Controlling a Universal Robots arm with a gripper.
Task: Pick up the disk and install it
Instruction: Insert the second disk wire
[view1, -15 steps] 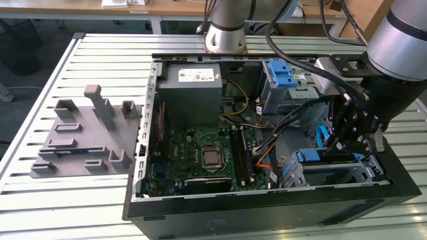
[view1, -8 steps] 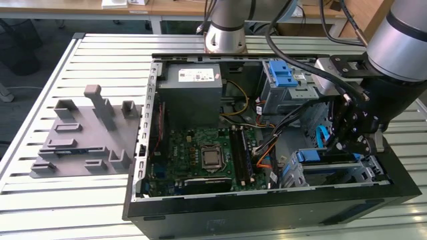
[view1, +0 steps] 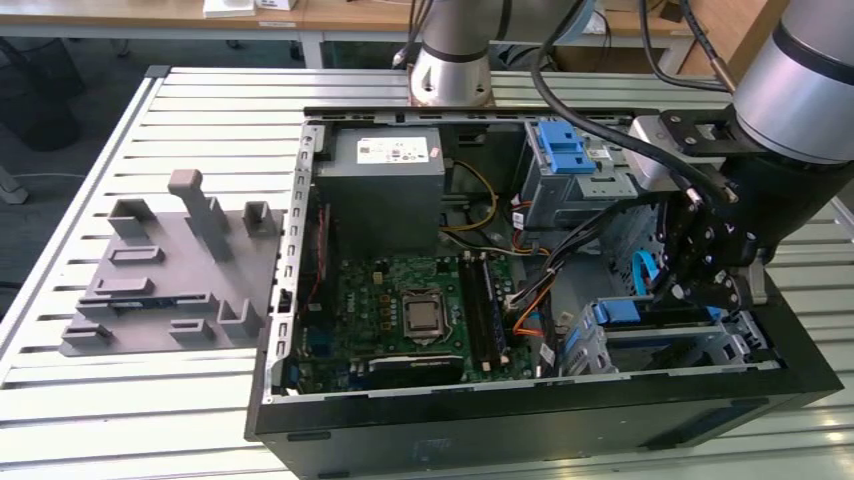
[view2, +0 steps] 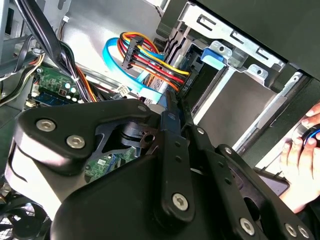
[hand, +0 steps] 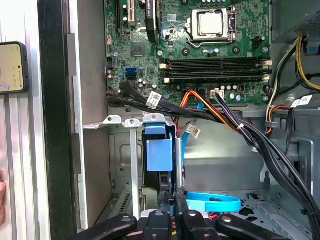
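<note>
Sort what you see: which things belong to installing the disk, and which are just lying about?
Job in hand: disk, gripper, drive bay, computer case.
Lying about: grey moulded tray, phone.

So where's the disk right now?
In the first wrist view the disk stands on edge in the grey metal drive bay, just ahead of the claw, below the motherboard.

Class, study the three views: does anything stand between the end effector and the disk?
Nothing visible does. The end effector is right at the drive bay, where the disk appears to sit. A blue cable and a black cable bundle pass beside it, not across.
</note>
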